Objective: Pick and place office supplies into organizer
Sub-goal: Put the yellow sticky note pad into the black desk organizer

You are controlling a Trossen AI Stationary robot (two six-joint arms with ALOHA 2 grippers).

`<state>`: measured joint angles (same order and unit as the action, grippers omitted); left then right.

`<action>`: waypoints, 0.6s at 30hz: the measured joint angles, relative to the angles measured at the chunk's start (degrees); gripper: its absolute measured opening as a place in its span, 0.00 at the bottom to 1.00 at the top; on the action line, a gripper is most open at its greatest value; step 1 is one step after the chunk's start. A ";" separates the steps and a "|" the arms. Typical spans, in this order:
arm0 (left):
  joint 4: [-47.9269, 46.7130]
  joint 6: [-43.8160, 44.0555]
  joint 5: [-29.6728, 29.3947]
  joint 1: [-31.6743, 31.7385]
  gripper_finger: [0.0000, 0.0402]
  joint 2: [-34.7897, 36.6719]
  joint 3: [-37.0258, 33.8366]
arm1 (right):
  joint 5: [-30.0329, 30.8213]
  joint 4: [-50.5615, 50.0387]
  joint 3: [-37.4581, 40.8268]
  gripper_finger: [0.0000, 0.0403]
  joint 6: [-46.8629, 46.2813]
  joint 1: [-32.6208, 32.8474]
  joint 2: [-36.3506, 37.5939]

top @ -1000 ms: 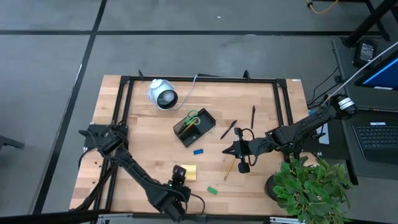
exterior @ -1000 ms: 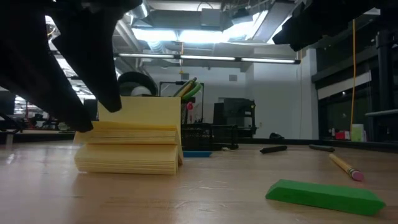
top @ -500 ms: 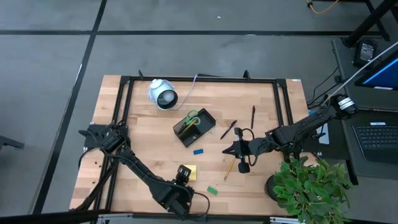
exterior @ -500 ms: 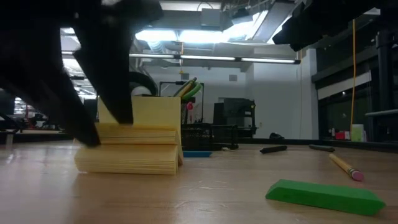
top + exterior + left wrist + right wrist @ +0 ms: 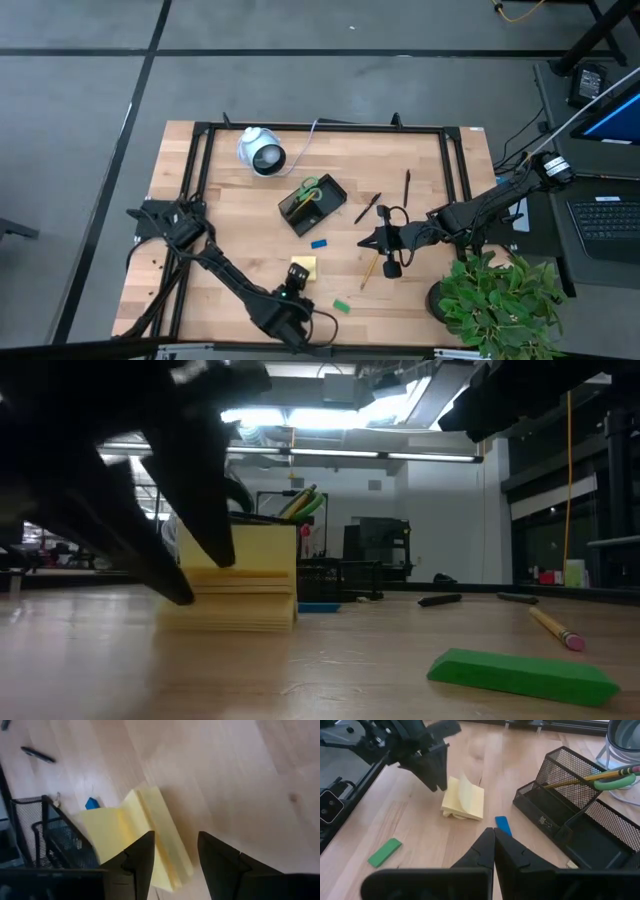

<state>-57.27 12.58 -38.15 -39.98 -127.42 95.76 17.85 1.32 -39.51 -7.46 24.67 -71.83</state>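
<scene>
Closing in on the sticky-note pad (image 5: 135, 845), our left gripper (image 5: 175, 855) has its fingers parted, nothing between them yet; the pad sits just ahead of the tips, its top sheets lifted and curled. From above, the left gripper (image 5: 290, 295) is touching or nearly touching the pad's (image 5: 302, 267) near edge.

To do this step well, we judge the jaws should straddle the whole stack low down, not just the loose upper sheets, or the pad will fan open when lifted. A push from one finger alone would slide it across the wood, so both fingers need to meet it evenly.

Beyond the pad lies the small blue block (image 5: 319, 243), and past that the organizer (image 5: 330, 203), a black mesh tray with green-handled scissors (image 5: 309, 190) and a pencil already standing in it. Off to the side of our gripper, near the table edge, lies the small green block (image 5: 342, 306).

Our right gripper (image 5: 382, 241) waits well apart, fingers pressed together and empty, with a pencil (image 5: 368, 270) just beside it and a black pen (image 5: 366, 208) further out.

The surface is a pale wooden table (image 5: 230, 230) in a black frame; a white round device (image 5: 261, 153) with a cable sits at the far side. Around it: grey floor, a potted plant (image 5: 500, 295), a laptop (image 5: 610, 225).
</scene>
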 joint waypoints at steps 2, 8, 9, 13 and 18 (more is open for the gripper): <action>-0.32 0.06 -0.09 -0.22 0.36 0.05 0.11 | 0.00 0.02 0.00 0.02 0.00 0.00 0.00; -0.38 0.07 -1.79 -0.09 0.36 0.02 0.11 | 0.00 0.02 0.00 0.02 0.00 0.00 -0.02; -0.35 -0.34 -2.33 -0.13 0.36 0.02 0.11 | 0.00 0.04 0.00 0.02 0.00 0.00 -0.02; -0.38 -1.26 -2.95 -0.10 0.36 0.02 0.11 | 0.00 0.04 0.00 0.02 0.00 0.00 -0.02; -0.40 -1.36 -3.32 0.27 0.36 0.02 0.12 | 0.00 0.02 0.00 0.02 0.00 0.00 0.00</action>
<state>-57.67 11.22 -41.46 -39.71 -127.39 95.89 17.85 1.34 -39.51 -7.46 24.67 -71.84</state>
